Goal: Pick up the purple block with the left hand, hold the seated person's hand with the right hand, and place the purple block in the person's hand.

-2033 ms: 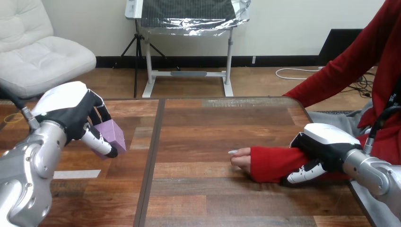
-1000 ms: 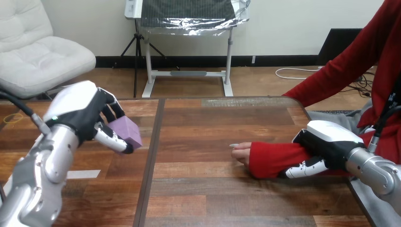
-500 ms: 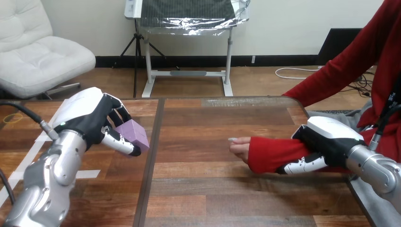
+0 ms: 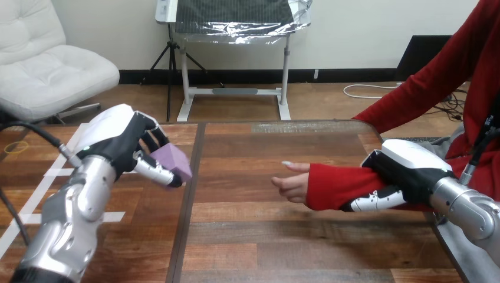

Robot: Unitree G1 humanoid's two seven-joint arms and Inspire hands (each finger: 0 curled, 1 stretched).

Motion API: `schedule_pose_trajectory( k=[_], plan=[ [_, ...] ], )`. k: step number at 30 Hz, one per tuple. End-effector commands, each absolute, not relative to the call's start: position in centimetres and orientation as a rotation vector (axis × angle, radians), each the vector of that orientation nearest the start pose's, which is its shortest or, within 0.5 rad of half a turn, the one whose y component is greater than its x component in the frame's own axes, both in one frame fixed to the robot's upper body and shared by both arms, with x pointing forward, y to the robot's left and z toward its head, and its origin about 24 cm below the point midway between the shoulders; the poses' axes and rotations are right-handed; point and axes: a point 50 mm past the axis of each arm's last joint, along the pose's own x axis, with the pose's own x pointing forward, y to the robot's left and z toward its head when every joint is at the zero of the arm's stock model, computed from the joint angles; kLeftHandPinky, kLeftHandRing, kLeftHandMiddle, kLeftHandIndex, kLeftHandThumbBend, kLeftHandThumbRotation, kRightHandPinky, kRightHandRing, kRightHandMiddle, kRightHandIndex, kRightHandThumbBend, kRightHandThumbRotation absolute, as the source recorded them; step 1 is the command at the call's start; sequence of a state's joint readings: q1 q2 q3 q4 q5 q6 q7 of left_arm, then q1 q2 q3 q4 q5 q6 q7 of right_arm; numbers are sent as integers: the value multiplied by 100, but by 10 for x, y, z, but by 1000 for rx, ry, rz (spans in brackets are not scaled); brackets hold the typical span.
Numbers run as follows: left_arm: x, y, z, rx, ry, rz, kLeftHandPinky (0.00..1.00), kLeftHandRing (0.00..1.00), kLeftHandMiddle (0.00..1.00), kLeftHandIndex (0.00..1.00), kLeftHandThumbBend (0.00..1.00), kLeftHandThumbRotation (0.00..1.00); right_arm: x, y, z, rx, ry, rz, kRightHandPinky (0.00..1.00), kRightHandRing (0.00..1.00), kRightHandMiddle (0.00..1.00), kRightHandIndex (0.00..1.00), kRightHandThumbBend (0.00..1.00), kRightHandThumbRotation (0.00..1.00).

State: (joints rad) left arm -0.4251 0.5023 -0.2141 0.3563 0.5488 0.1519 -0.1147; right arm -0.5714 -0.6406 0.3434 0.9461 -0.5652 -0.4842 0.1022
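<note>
The left hand point(image 4: 115, 144) grips the purple block point(image 4: 173, 160) well left of the person's hand point(image 4: 290, 184). The right hand point(image 4: 407, 168) clasps the person's forearm point(image 4: 333, 186) just right of it.

The worktop point(image 4: 253, 236) is planked wood, smooth with a low sheen. The purple block point(image 4: 176, 160) looks matt. The left hand point(image 4: 115, 141) and right hand point(image 4: 407, 165) wear glossy white plastic shells; the person's sleeve point(image 4: 330, 186) is cloth.

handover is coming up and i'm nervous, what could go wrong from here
1. The purple block sits out at the left hand's fingertips, well apart from the person's hand; it could slip during the carry.
2. That hand is half curled, so the block might tumble onto the table.
</note>
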Motion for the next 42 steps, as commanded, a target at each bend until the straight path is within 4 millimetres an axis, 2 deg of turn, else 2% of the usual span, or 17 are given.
schedule_pose_trajectory(
  k=[1, 20, 42],
  plan=[
    [353, 196, 109, 1052, -13, -98, 48, 47, 49, 46, 72, 0, 341, -247, 88, -1230, -92, 385, 21, 24, 29, 26, 69, 54],
    [371, 176, 99, 956, -50, -103, 47, 47, 48, 44, 71, 0, 337, -240, 96, -1203, -143, 391, 21, 24, 29, 28, 72, 53],
    [383, 155, 98, 892, -53, -136, 32, 39, 45, 44, 72, 0, 335, -231, 102, -1172, -180, 406, 22, 25, 29, 28, 72, 48]
  ],
)
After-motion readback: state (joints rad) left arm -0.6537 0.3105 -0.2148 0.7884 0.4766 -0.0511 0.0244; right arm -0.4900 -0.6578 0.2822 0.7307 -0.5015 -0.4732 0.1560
